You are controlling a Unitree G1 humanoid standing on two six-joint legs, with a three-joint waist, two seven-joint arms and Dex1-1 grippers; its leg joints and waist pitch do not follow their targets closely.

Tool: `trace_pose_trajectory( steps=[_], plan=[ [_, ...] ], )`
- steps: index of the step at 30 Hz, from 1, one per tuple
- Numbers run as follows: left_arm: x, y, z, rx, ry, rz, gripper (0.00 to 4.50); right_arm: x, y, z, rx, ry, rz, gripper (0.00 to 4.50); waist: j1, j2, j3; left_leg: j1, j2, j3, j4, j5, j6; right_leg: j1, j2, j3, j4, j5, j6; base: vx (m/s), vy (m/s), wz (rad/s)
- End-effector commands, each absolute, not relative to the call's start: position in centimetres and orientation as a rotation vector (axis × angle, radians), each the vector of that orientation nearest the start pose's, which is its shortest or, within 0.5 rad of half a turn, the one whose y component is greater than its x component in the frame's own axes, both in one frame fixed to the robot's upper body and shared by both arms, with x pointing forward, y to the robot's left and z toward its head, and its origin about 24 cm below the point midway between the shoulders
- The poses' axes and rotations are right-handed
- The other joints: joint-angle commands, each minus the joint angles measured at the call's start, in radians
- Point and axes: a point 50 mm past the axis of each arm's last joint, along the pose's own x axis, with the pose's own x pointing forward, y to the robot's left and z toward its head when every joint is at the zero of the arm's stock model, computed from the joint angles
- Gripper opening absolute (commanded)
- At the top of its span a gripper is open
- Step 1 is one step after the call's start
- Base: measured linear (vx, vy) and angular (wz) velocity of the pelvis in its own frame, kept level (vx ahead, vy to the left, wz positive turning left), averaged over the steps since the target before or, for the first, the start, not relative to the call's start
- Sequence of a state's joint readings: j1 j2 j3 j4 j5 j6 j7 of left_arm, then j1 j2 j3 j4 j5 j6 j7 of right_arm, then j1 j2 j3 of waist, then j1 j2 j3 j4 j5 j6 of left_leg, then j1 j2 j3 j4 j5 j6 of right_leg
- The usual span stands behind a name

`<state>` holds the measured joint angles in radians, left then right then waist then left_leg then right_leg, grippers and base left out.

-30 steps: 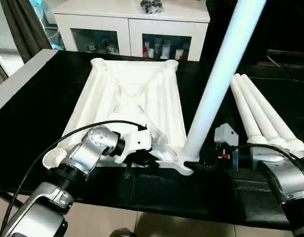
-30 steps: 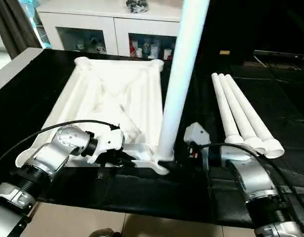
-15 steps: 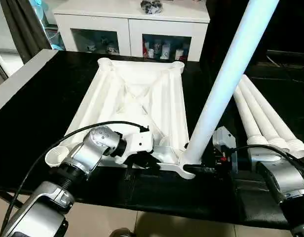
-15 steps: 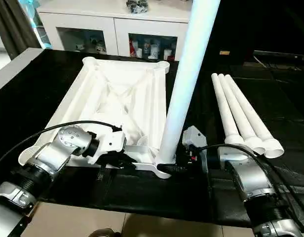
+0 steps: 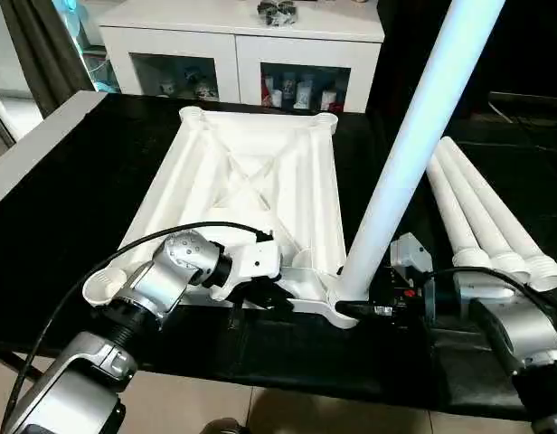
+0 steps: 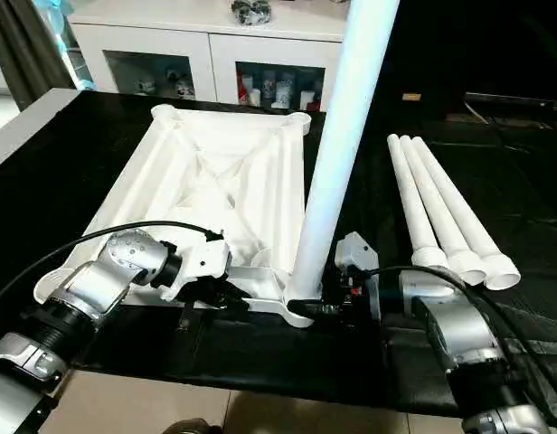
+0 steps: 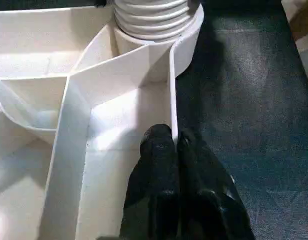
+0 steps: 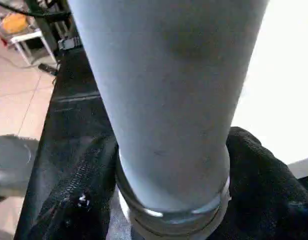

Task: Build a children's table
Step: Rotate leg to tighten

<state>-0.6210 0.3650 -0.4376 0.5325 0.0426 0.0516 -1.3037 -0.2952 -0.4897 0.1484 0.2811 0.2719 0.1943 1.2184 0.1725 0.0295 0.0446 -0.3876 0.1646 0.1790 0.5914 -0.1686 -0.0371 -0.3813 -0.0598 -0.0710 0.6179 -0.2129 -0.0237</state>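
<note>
Clasping upright leg [image 5: 414, 145], right end effector [image 5: 353, 307]

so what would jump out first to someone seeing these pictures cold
The tall white leg standing in the near right corner socket of the upturned tabletop, rising out of the top of the picture, with the right gripper closed round its base. Next, the left gripper pinching the tabletop's near edge wall, fingers shut on it. To the right, three spare legs lie side by side on the black surface.
</note>
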Motion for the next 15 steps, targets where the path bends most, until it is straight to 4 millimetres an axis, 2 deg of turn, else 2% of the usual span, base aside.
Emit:
trace_pose_trajectory(
  steps=[1, 3, 4, 5, 6, 7, 8, 10, 12, 15],
  plan=[
    [31.0, 9.1, 6.0, 0.520, 0.419, -1.540, 0.00, 26.8, -16.7, 4.2, -0.041, 0.363, 1.231, 2.75, -0.005, 0.000, -0.064, 0.024, 0.083, -0.032, -0.063, -0.187, 0.081, 0.039, -0.108, 0.054, -0.068, -0.057, -0.236, 0.000, 0.000, 0.00],
    [31.8, 8.4, 6.3, 0.446, 0.402, -1.437, 0.00, 27.4, -16.0, 3.2, -0.043, 0.383, 1.095, 2.75, -0.009, -0.001, -0.062, 0.025, 0.082, -0.034, -0.067, -0.214, 0.062, 0.039, -0.110, 0.053, -0.074, -0.126, -0.228, 0.000, 0.000, 0.00],
    [32.1, 8.0, 6.5, 0.417, 0.394, -1.387, 0.00, 27.7, -15.6, 2.8, -0.045, 0.395, 1.023, 2.75, -0.014, 0.001, -0.058, 0.028, 0.080, -0.035, -0.072, -0.247, 0.040, 0.036, -0.111, 0.053, -0.081, -0.200, -0.218, 0.000, 0.000, 0.00],
    [32.6, 7.5, 6.7, 0.375, 0.396, -1.321, 0.00, 28.4, -14.9, 2.1, -0.022, 0.406, 0.912, 2.74, -0.023, -0.002, -0.056, 0.028, 0.077, -0.038, -0.076, -0.278, 0.018, 0.039, -0.113, 0.053, -0.086, -0.266, -0.202, 0.000, 0.000, 0.00],
    [32.7, 7.4, 6.7, 0.370, 0.395, -1.306, 0.00, 28.5, -14.7, 2.0, -0.012, 0.408, 0.889, 2.74, -0.027, -0.001, -0.055, 0.027, 0.077, -0.040, -0.078, -0.288, 0.010, 0.038, -0.114, 0.053, -0.087, -0.291, -0.195, 0.000, 0.000, 0.00],
    [33.2, 6.8, 6.9, 0.340, 0.395, -1.235, 0.00, 29.4, -13.8, 1.4, 0.036, 0.424, 0.779, 2.74, -0.045, -0.004, -0.053, 0.022, 0.073, -0.045, -0.082, -0.313, -0.007, 0.041, -0.115, 0.051, -0.092, -0.342, -0.175, 0.000, 0.000, 0.00],
    [33.3, 6.5, 7.0, 0.323, 0.400, -1.207, 0.00, 29.8, -13.3, 1.2, 0.054, 0.433, 0.728, 2.74, -0.049, -0.002, -0.054, 0.023, 0.072, -0.044, -0.082, -0.312, -0.013, 0.039, -0.114, 0.052, -0.093, -0.345, -0.171, 0.000, 0.000, 0.00],
    [33.7, 5.7, 7.2, 0.299, 0.401, -1.146, 0.00, 30.8, -12.3, 0.7, 0.098, 0.456, 0.619, 2.74, -0.068, -0.004, -0.052, 0.024, 0.068, -0.047, -0.083, -0.334, -0.023, 0.036, -0.114, 0.050, -0.097, -0.382, -0.164, 0.000, 0.000, 0.00],
    [33.9, 5.2, 7.4, 0.283, 0.403, -1.119, 0.00, 31.3, -11.6, 0.6, 0.119, 0.461, 0.572, 2.74, -0.076, -0.005, -0.051, 0.026, 0.068, -0.046, -0.083, -0.340, -0.018, 0.035, -0.114, 0.052, -0.105, -0.391, -0.156, 0.000, 0.000, 0.00],
    [34.1, 4.2, 7.8, 0.251, 0.400, -1.068, 0.00, 32.3, -10.7, 0.7, 0.168, 0.464, 0.487, 2.74, -0.082, -0.003, -0.054, 0.029, 0.068, -0.040, -0.080, -0.310, -0.004, 0.032, -0.109, 0.056, -0.102, -0.318, -0.170, 0.000, 0.000, 0.00]
  ],
)
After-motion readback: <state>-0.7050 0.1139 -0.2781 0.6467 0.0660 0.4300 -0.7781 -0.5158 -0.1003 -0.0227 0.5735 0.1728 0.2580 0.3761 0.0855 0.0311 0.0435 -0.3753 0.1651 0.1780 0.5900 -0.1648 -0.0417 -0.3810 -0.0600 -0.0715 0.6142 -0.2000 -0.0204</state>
